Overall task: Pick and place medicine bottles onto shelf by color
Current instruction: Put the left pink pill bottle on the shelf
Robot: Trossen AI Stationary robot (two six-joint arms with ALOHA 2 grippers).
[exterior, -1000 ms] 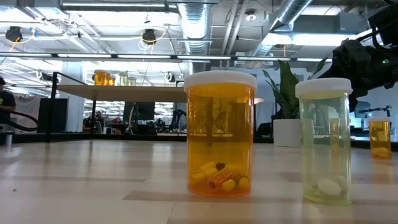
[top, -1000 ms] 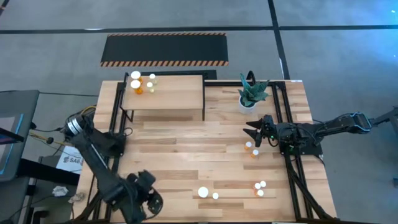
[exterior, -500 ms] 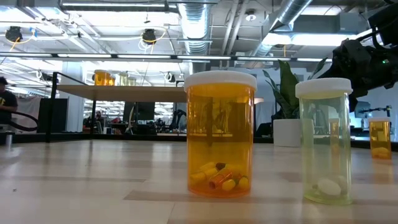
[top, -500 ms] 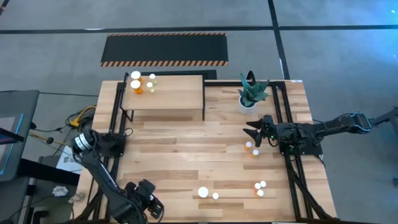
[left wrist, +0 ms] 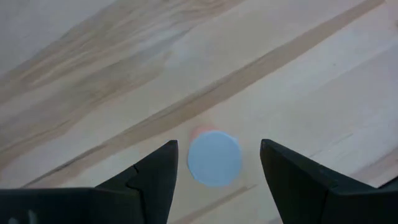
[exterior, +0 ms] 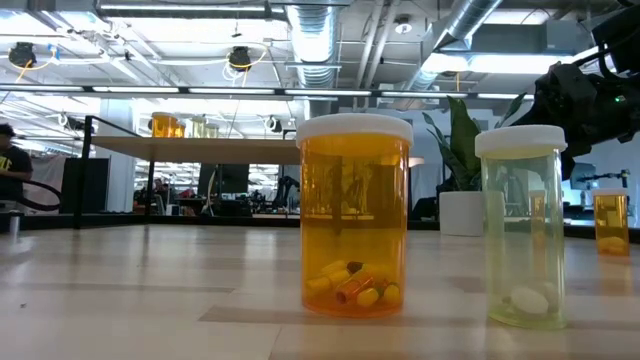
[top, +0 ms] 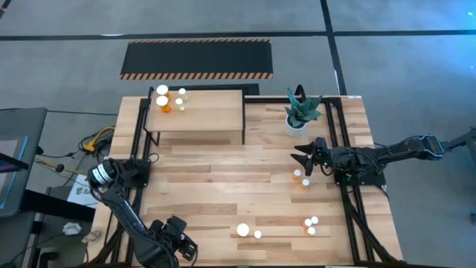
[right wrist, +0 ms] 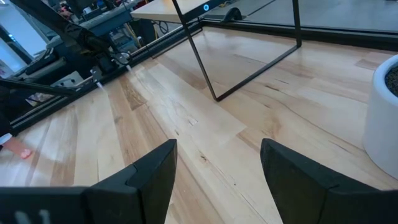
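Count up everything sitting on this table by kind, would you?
Medicine bottles on the shelf: 4
Bottles loose on the table, seen from above: 7
Bottle between the left gripper's open fingers: 1
Potted plant: 1
Total: 12 bottles, 13 things with the plant.

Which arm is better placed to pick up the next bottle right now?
Left. Its open claw hangs directly over a white-capped bottle, cap between the fingers. The right claw sits open beside the plant, with nothing between its fingers.
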